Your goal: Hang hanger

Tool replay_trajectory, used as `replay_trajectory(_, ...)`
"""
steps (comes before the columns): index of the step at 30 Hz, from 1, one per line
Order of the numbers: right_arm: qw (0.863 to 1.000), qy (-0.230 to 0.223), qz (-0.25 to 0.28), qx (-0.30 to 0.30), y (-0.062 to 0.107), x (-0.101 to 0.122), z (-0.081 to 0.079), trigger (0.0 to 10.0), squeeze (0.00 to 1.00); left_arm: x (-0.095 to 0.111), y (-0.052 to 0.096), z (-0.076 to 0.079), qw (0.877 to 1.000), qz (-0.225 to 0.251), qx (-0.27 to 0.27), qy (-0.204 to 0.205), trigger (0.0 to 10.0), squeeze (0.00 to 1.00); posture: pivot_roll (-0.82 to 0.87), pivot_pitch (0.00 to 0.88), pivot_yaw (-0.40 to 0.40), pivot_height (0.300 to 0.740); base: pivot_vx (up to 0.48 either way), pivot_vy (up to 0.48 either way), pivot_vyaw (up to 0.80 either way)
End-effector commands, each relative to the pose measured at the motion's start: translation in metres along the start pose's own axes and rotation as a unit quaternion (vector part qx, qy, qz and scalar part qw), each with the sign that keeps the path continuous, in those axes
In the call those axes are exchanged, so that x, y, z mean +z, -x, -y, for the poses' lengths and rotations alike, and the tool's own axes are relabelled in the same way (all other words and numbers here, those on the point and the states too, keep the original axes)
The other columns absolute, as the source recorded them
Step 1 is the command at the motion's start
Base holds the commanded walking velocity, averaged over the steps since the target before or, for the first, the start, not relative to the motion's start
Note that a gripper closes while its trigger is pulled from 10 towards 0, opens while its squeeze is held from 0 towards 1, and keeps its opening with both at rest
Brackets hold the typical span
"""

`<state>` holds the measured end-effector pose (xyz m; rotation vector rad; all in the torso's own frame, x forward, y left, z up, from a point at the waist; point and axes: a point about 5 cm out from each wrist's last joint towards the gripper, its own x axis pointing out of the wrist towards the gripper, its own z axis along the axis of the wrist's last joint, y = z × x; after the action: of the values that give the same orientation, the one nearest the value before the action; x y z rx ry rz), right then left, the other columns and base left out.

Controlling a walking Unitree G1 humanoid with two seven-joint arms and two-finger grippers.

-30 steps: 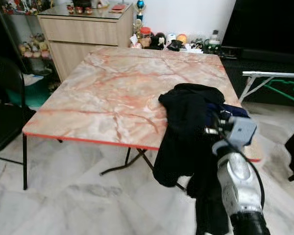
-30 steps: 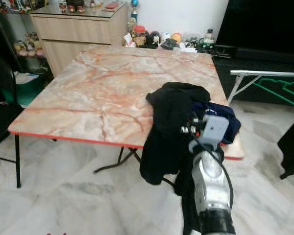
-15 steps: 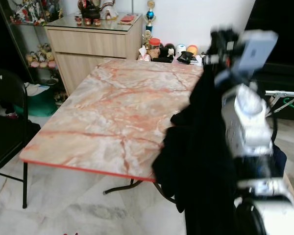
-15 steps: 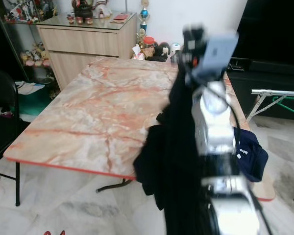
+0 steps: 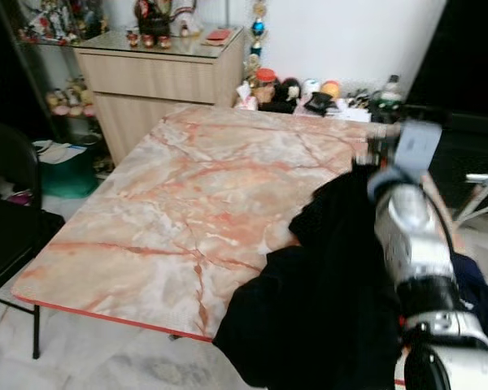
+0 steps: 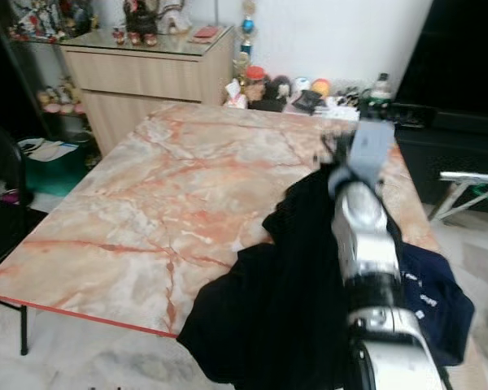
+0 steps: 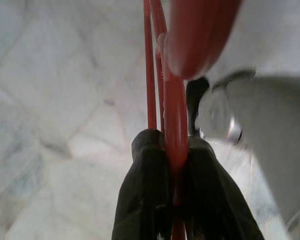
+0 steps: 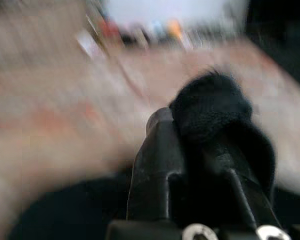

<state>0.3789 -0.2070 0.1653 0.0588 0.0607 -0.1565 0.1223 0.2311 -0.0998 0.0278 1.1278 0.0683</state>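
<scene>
A red hanger [image 7: 175, 125] is pinched between the black fingers [image 7: 145, 170] of my left gripper [image 7: 172, 145], above the marble floor. My right gripper [image 5: 372, 154] is held up over the right side of the marble-pattern table [image 5: 171, 187]. It is shut on a fold of a black garment [image 5: 325, 301], seen close up as black cloth [image 8: 210, 105] in the right wrist view. The garment hangs down from the gripper and spreads across the table's front right corner. A navy garment [image 6: 431, 301] lies beside it on the table.
A wooden cabinet [image 5: 159, 69] with figurines stands behind the table. Small toys and jars [image 5: 309, 89] line the wall. A black chair [image 5: 4, 203] is at the left, a folding rack [image 6: 464, 191] at the right, and a dark screen [image 6: 464, 57] beyond it.
My right arm rose high with the black garment, then came down almost to its earlier height over the table. The garment now drapes on the tabletop. The camera has moved closer to the table.
</scene>
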Motion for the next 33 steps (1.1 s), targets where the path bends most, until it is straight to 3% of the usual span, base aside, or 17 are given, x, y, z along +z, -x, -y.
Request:
replay_trajectory(1,1.0,0.002,-0.015,-0.011,0.002,-0.006,0.004,10.0,0.0,-0.013,0.003,-0.003,1.0,-0.023,-0.005,-0.013,10.0,0.0,-0.01,0.0,0.008,0.74,0.0,0.0,0.0)
replay_trajectory(5,0.999,-0.017,-0.021,-0.037,0.008,-0.013,0.013,10.0,0.0,-0.018,0.005,-0.01,1.0,-0.026,-0.005,-0.016,10.0,0.0,0.0,0.0,0.007,0.74,0.0,0.0,0.0)
replay_trajectory(6,0.999,-0.021,-0.015,-0.042,0.009,-0.011,0.013,10.0,0.14,-0.018,0.005,-0.011,0.999,-0.027,-0.005,-0.017,10.0,0.0,0.0,0.0,0.007,0.74,0.0,0.0,0.0)
replay_trajectory(7,0.999,-0.023,-0.011,-0.044,0.01,-0.01,0.013,10.0,0.14,-0.019,0.005,-0.011,0.999,-0.027,-0.005,-0.018,10.0,0.0,0.0,0.0,0.007,0.74,0.0,0.0,0.0)
replay_trajectory(8,0.999,-0.009,0.01,-0.05,0.011,-0.004,0.014,10.0,1.0,-0.02,0.006,-0.012,0.999,-0.029,-0.005,-0.019,10.0,0.0,0.0,0.0,0.006,0.74,0.0,0.0,0.0)
replay_trajectory(13,0.997,0.018,0.036,-0.059,0.023,0.006,0.016,10.0,1.0,-0.022,0.006,-0.011,0.999,-0.033,-0.007,-0.024,10.0,0.0,0.0,0.013,0.002,0.74,0.0,0.0,0.0)
replay_trajectory(18,0.998,0.019,0.01,-0.066,0.041,0.001,0.022,10.0,1.0,-0.018,0.003,0.0,0.999,-0.035,-0.015,-0.029,10.0,0.0,-0.01,0.029,0.0,0.74,0.0,0.0,0.0)
replay_trajectory(20,0.998,0.012,0.0,-0.068,0.045,-0.002,0.024,10.0,1.0,-0.016,0.001,0.006,0.999,-0.035,-0.018,-0.032,10.0,0.0,-0.01,0.029,0.0,0.74,0.0,0.0,0.0)
replay_trajectory(22,0.998,-0.022,-0.027,-0.06,0.048,-0.007,0.025,10.0,1.0,-0.013,0.0,0.014,0.999,-0.033,-0.023,-0.033,10.0,0.0,-0.01,0.03,-0.002,0.74,0.0,0.0,0.0)
replay_trajectory(26,0.997,-0.038,-0.053,-0.046,0.041,-0.012,0.024,10.0,1.0,-0.009,-0.002,0.026,0.998,-0.032,-0.033,-0.035,10.0,0.0,-0.01,0.031,-0.001,0.74,0.0,0.0,0.0)
replay_trajectory(28,0.999,-0.04,0.01,-0.032,0.025,0.015,0.016,10.0,1.0,-0.008,-0.003,0.033,0.998,-0.032,-0.038,-0.042,10.0,0.0,-0.01,0.03,0.0,0.74,0.0,0.0,0.0)
replay_trajectory(29,0.999,-0.04,0.01,-0.032,0.025,0.015,0.016,10.0,1.0,-0.008,-0.003,0.033,0.998,-0.032,-0.038,-0.042,10.0,0.0,-0.01,0.03,0.0,0.74,0.0,0.0,0.0)
replay_trajectory(31,0.992,-0.034,0.116,-0.021,0.015,0.065,0.009,10.0,1.0,-0.006,-0.004,0.036,0.998,-0.026,-0.035,-0.043,10.0,0.0,-0.01,0.031,0.0,0.74,0.0,0.0,0.0)
replay_trajectory(33,0.992,-0.021,0.124,-0.027,0.013,0.071,0.009,10.0,1.0,-0.006,-0.004,0.036,0.998,-0.025,-0.035,-0.042,10.0,0.0,-0.01,0.031,-0.002,0.74,0.0,0.0,0.0)
